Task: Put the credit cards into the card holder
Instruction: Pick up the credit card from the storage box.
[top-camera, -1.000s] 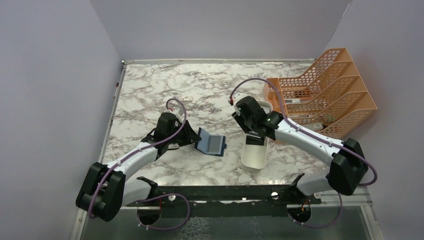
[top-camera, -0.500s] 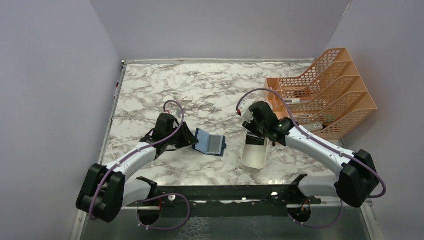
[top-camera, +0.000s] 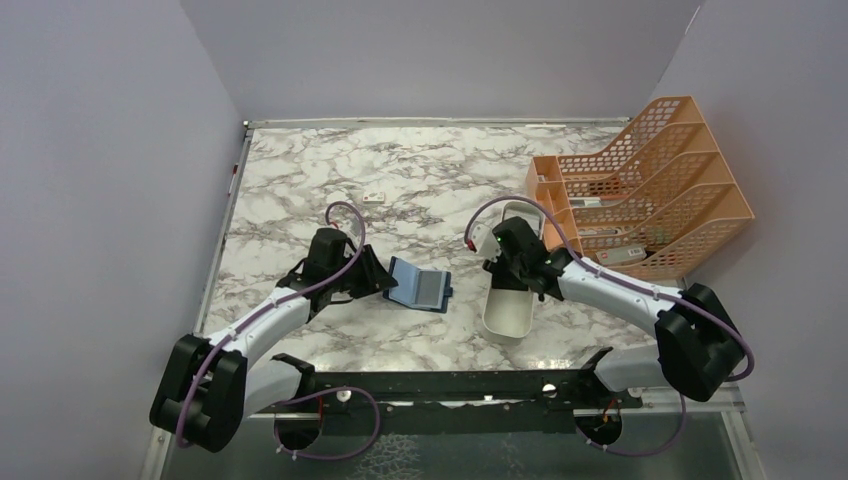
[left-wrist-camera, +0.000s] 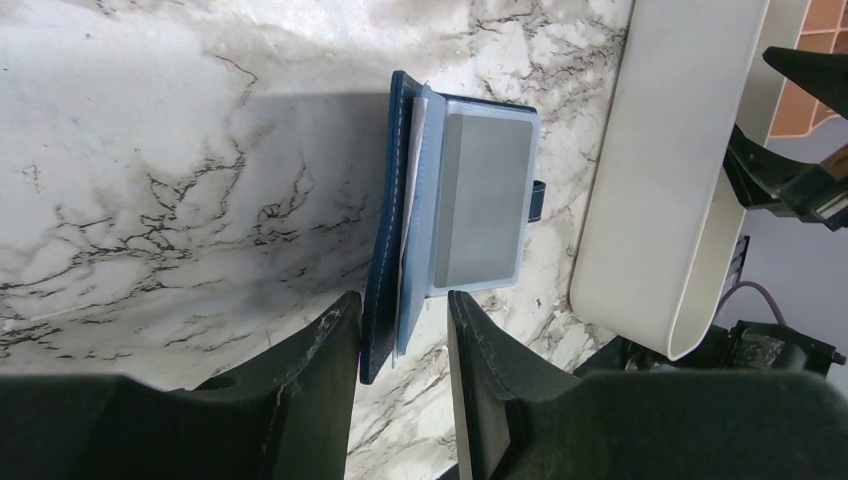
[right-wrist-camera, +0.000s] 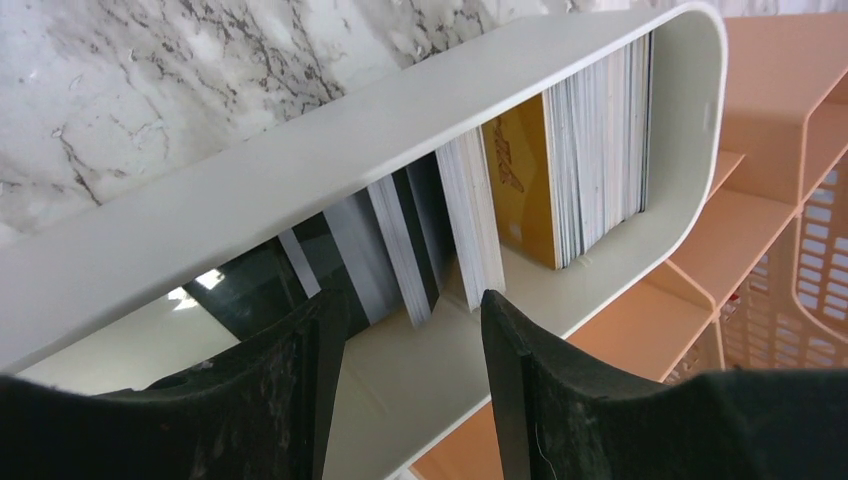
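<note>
Two arms, one open case and one tray of stock, listed from the left of the overhead frame to the right.

Item 1, left fingers (left-wrist-camera: 310, 400): low over the worktop (top-camera: 300, 170), left of centre. They are parted a moderate way, wider than a second ago. The near edge of the case's dark cover sits in the gap with slack beside it, so nothing looks gripped.

Item 2, card holder (top-camera: 420, 287): centre of frame, lying open with its lighter inner side up. Only its left cover flap has moved over the last second, swinging a little to the left.

Item 3, grey card (left-wrist-camera: 482, 200): on the inner panel. Cannot tell whether it is seated in a slot or only lying on top.

Item 4, right fingers (right-wrist-camera: 270, 400): right of centre, repositioned over the white tray (top-camera: 507, 310) and spread wider than before. They straddle the leaning cards and are closed on none.

Item 5, credit cards (right-wrist-camera: 400, 250): a leaning row inside the tray, with dark and grey ones between the fingers and a thick pale stack beyond.

Item 6, orange file rack (top-camera: 650, 190): far right.

Note: the left side appears to be releasing the case while the right lines up the next pick. Separating a single card from the row looks like the hard part.
</note>
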